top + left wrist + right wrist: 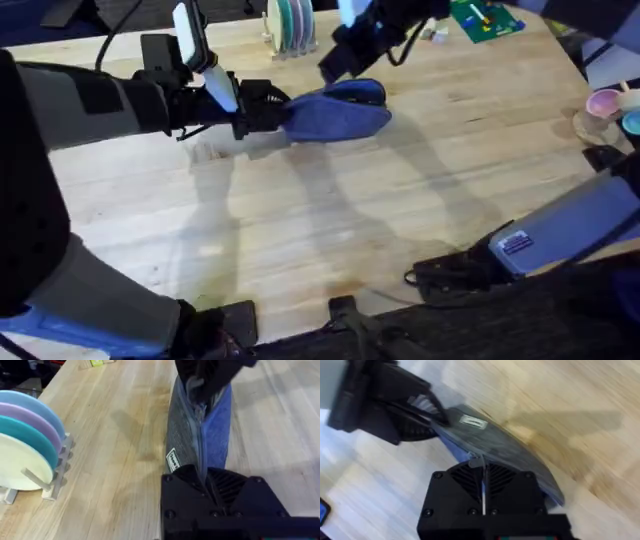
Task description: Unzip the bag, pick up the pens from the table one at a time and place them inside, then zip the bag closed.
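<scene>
We see the bag (335, 112) held above the far middle part of the bench (330, 220), its zipper side up. The left tool (268, 108) is closed on the left end of the bag. The right tool (345, 62) is near the bag's middle, closed on the zipper area. A rack of plates (30, 445) stands near.

Bag (200, 440) between my fingers: matt woven cloth, blue-grey, small sewn label. Table (330, 230) beneath my fingers: smooth light wood, low sheen. My fingers (190, 485): matt black ribbed plastic.
</scene>
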